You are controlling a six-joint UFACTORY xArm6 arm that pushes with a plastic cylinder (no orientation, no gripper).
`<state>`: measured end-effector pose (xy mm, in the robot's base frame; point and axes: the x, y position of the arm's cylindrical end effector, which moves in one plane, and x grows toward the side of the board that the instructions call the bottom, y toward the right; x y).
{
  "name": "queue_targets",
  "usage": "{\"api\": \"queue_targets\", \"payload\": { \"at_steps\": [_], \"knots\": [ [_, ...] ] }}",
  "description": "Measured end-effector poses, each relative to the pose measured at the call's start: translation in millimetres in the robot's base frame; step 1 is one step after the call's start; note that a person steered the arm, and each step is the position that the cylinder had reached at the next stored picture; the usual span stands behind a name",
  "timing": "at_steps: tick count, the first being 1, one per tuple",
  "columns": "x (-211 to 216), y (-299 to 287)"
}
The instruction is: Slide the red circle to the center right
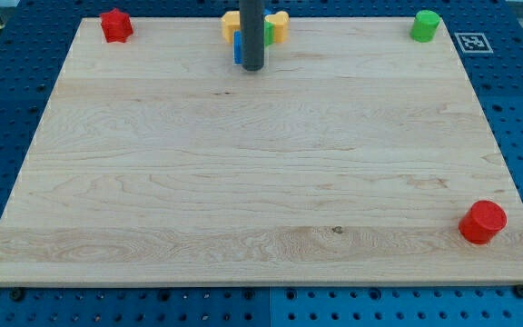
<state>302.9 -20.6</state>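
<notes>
With no jaws on the rod, my tip (252,68) stands at twelve o'clock amid clustered blocks while the red circle (483,222) sits at four o'clock near the board (243,182) edge, so a skewed push risks sliding it off.

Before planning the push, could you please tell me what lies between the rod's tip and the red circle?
Only bare board: the camera view shows no block between my tip and the red circle.
</notes>
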Motion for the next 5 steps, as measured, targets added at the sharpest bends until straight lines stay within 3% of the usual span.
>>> {"api": "queue_targets", "payload": {
  "at_steps": [1, 2, 4, 5],
  "knots": [
    [22, 0],
    [79, 0],
    [271, 74],
    [316, 120]
  ]
}}
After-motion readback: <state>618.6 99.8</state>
